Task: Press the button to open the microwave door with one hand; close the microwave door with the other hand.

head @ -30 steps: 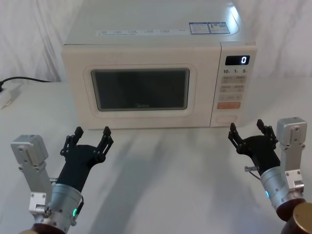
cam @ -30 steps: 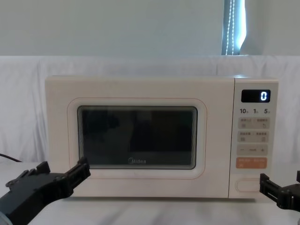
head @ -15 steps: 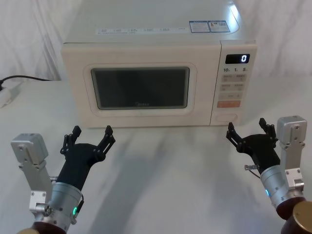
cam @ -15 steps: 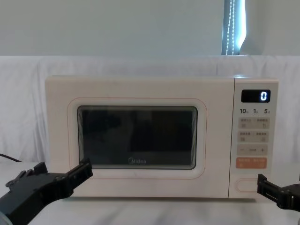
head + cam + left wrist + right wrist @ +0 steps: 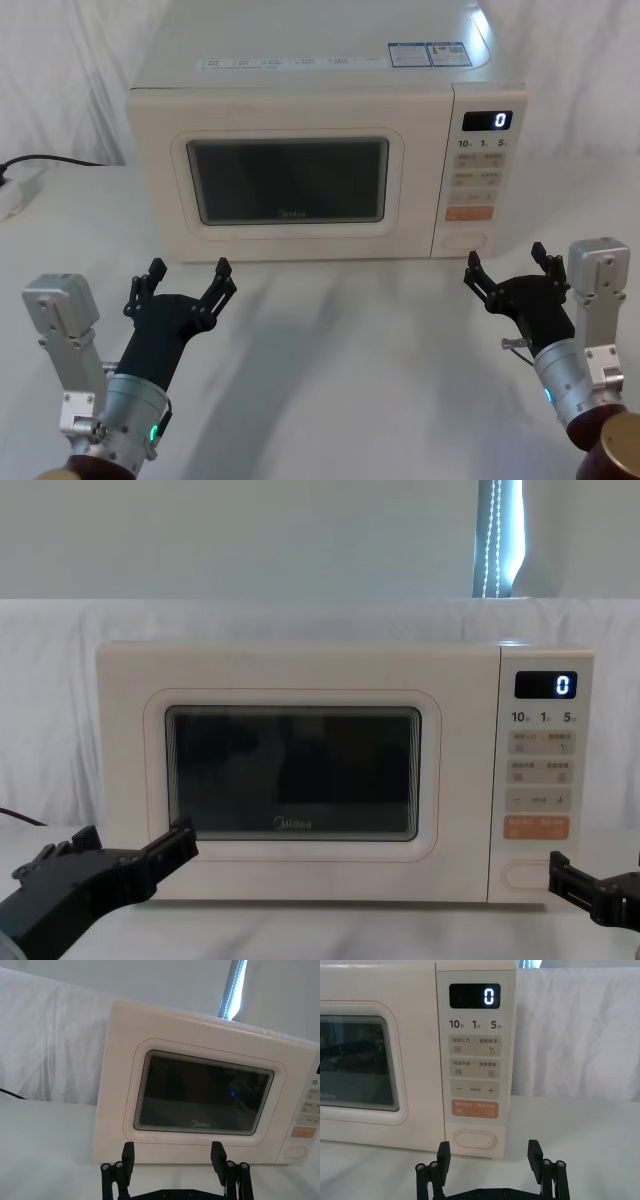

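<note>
With the microwave door (image 5: pixel 290 183) flush shut on the white table (image 5: pixel 350 340), the button (image 5: pixel 464 241) sits low on the panel, facing the spread-open right gripper (image 5: pixel 507 273), while the left gripper (image 5: pixel 185 278) hovers open before the door.

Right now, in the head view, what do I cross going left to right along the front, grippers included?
Left gripper, open → microwave door → button → right gripper, open.
</note>
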Action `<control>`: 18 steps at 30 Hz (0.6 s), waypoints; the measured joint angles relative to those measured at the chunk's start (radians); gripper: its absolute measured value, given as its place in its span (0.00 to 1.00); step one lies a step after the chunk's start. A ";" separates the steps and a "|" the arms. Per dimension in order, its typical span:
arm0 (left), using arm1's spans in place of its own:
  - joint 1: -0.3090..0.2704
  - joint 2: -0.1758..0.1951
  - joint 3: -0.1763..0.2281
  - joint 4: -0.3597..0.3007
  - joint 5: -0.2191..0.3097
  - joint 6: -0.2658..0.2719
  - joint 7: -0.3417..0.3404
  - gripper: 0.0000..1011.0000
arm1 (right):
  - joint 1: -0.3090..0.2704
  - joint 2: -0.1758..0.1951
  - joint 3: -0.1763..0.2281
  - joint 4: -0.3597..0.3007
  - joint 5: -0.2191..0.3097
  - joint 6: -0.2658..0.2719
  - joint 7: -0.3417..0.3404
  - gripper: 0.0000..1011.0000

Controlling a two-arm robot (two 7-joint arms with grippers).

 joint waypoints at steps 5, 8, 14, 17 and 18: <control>0.000 0.000 0.000 0.000 0.000 0.000 0.000 0.99 | 0.000 0.000 0.000 0.000 0.000 0.000 0.000 0.99; 0.000 0.000 0.000 0.000 0.000 0.000 0.000 0.99 | 0.000 0.000 0.000 0.000 0.000 0.000 0.000 0.99; 0.000 0.000 0.000 0.000 0.000 0.000 0.000 0.99 | 0.000 0.000 0.000 0.000 0.000 0.000 0.000 0.99; 0.000 0.000 0.000 0.000 0.000 0.000 0.000 0.99 | 0.000 0.000 0.000 0.000 0.000 0.000 0.000 0.99; 0.000 0.000 0.000 0.000 0.000 0.000 0.000 0.99 | 0.000 0.000 0.000 0.000 0.000 0.000 0.000 0.99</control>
